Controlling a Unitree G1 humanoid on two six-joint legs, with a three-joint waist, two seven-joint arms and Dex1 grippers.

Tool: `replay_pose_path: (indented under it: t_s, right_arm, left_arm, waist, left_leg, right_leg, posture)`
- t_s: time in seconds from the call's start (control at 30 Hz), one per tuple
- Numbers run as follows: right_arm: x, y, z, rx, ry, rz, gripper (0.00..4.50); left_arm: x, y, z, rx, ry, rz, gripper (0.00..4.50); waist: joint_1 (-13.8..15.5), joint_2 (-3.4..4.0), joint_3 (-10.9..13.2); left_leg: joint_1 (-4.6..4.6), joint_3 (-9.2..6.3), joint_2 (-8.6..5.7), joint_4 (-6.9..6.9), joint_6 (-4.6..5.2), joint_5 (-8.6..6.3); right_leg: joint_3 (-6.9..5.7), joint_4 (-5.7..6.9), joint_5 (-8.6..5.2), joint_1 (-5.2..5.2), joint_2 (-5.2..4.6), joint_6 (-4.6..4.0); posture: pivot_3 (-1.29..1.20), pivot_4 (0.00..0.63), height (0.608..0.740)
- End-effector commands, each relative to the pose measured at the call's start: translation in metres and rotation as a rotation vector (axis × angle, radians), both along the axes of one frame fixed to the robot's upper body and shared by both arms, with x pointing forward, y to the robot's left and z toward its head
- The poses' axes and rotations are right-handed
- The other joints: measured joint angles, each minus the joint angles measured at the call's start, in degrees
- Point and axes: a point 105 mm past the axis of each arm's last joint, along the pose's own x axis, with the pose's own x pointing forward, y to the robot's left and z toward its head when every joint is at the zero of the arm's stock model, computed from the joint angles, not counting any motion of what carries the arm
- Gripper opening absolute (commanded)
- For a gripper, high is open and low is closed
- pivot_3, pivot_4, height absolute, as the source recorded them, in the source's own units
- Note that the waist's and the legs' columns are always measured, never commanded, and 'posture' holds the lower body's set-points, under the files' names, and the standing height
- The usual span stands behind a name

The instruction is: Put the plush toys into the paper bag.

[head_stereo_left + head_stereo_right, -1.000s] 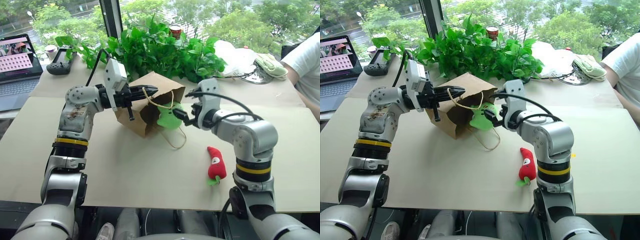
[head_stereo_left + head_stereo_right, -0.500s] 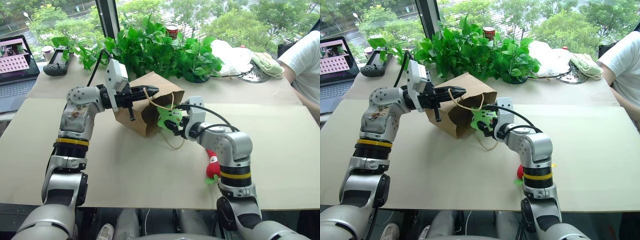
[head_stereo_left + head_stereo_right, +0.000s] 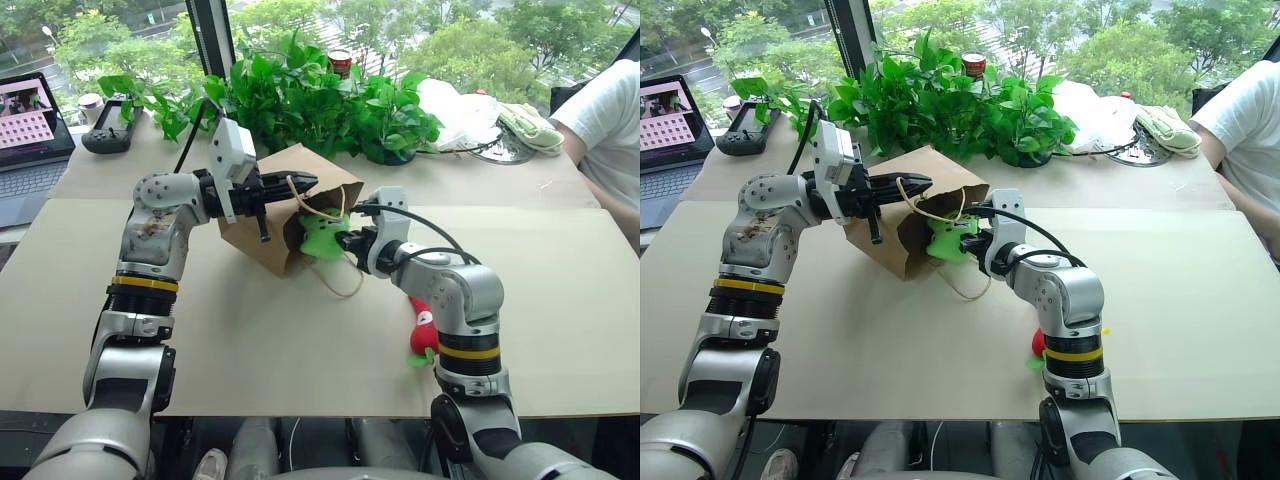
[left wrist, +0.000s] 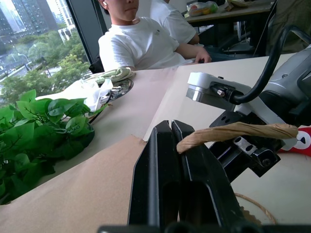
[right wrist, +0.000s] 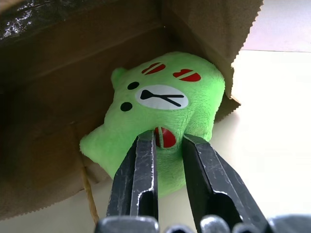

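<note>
The paper bag [image 3: 275,215] lies on its side toward the far edge of the counter [image 3: 560,300], its long axis running slantwise, with the open mouth turned toward the counter's right side. It is plain brown kraft paper with a saw-cut rim and thin twine loop handles; one loop trails on the counter below the mouth.

The left end effector [image 3: 300,183] points level toward the right, fingers pressed together on the upper twine handle [image 4: 233,132], holding the mouth up.

The green plush toy [image 5: 160,109] sits right at the bag's mouth, partly inside, its face turned outward. It is light green, soft and squat, with small black eyes, a white muzzle patch, red marks above the face and a black mouth. The right end effector [image 5: 167,145] has closed most of the way on the toy's lower edge.

The red chili toy [image 3: 422,330] lies near the front right of the counter, partly behind the right arm, its green stem toward the front edge.
</note>
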Motion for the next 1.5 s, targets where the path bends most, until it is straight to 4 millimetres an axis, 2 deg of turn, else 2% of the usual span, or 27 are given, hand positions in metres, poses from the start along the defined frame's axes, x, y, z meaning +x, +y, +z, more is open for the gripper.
replay_pose_path:
  t_s: [0.03, 0.07, 0.1, 0.17, 0.5, 0.67, 0.8, 0.93, 1.2, 1.5]
  right_arm:
    - [-0.003, 0.004, 0.014, 0.023, -0.062, 0.021, 0.98]
    - [-0.002, 0.004, 0.013, 0.021, -0.063, 0.018, 0.98]
    - [-0.002, 0.004, 0.013, 0.019, -0.064, 0.015, 0.46]
    - [-0.002, 0.005, 0.012, 0.017, -0.064, 0.014, 0.07]
    - [-0.003, 0.003, 0.012, 0.016, -0.058, 0.019, 0.07]
    - [-0.021, -0.024, 0.042, 0.058, -0.129, 0.063, 0.07]
    - [-0.039, -0.034, 0.053, 0.062, -0.142, 0.117, 0.07]
    - [-0.047, -0.040, 0.064, 0.075, -0.156, 0.141, 0.07]
    - [-0.037, -0.061, 0.088, 0.117, -0.219, 0.042, 0.07]
    - [-0.025, -0.067, 0.099, 0.140, -0.243, -0.028, 0.07]
  left_arm:
    - [-0.003, 0.000, 0.012, -0.008, -0.047, -0.008, 0.00]
    - [-0.003, 0.000, 0.012, -0.008, -0.047, -0.008, 0.00]
    - [-0.003, 0.000, 0.012, -0.008, -0.047, -0.008, 0.00]
    - [-0.003, 0.000, 0.012, -0.008, -0.047, -0.008, 0.00]
    - [-0.003, 0.000, 0.013, -0.006, -0.047, -0.006, 0.00]
    - [-0.004, 0.002, 0.012, -0.004, -0.044, -0.001, 0.00]
    - [-0.003, 0.004, 0.013, 0.000, -0.044, 0.004, 0.00]
    - [-0.003, 0.004, 0.013, -0.003, -0.040, 0.005, 0.00]
    - [-0.003, 0.003, 0.011, 0.000, -0.034, -0.001, 0.00]
    - [-0.003, 0.002, 0.013, 0.001, -0.038, -0.005, 0.00]
  waist:
    - [0.0, 0.00, 0.0]
    - [0.0, 0.00, 0.0]
    - [0.0, 0.00, 0.0]
    - [0.0, 0.00, 0.0]
    - [0.0, 0.00, 0.0]
    - [0.3, 0.01, 0.0]
    - [0.7, 0.01, 0.0]
    - [0.6, 0.01, 0.0]
    - [1.0, 0.01, 0.0]
    - [1.2, 0.01, 0.0]
  left_leg:
    - [0.00, 0.00, 0.00, 0.00, 0.00, 0.00]
    - [0.00, 0.00, 0.00, 0.00, 0.00, 0.00]
    - [0.00, 0.00, 0.00, 0.00, 0.00, 0.00]
    - [0.00, 0.00, 0.00, 0.00, 0.00, 0.00]
    - [0.00, 0.00, 0.00, 0.00, 0.00, 0.00]
    - [-0.03, -0.01, -0.01, 0.00, 0.00, 0.00]
    - [-0.02, 0.00, 0.00, 0.00, 0.01, -0.01]
    - [0.02, 0.00, 0.01, -0.02, 0.01, 0.00]
    - [0.01, -0.01, -0.01, 0.00, 0.01, 0.00]
    - [0.00, 0.00, -0.01, -0.01, 0.01, 0.00]
  right_leg:
    - [0.00, 0.00, 0.00, 0.00, 0.00, 0.00]
    - [0.00, 0.00, 0.00, 0.00, 0.00, 0.00]
    - [0.00, 0.00, 0.00, 0.00, 0.00, 0.00]
    - [0.00, 0.00, 0.00, 0.00, 0.00, 0.00]
    - [0.00, 0.00, 0.00, 0.00, 0.00, 0.00]
    - [0.00, -0.02, 0.00, 0.01, -0.01, 0.00]
    - [-0.01, -0.04, 0.00, 0.01, -0.03, 0.00]
    - [0.00, -0.02, 0.00, 0.01, 0.01, 0.00]
    - [0.01, -0.02, 0.00, 0.01, 0.01, 0.00]
    - [0.02, -0.03, 0.00, 0.00, 0.01, 0.00]
  posture:
    - [0.00, 0.150, 0.740]
    - [0.00, 0.150, 0.740]
    - [0.00, 0.150, 0.740]
    - [0.00, 0.150, 0.740]
    - [0.00, 0.150, 0.740]
    - [0.00, 0.150, 0.740]
    - [0.00, 0.150, 0.740]
    - [0.00, 0.150, 0.740]
    - [0.00, 0.150, 0.740]
    - [0.00, 0.150, 0.740]
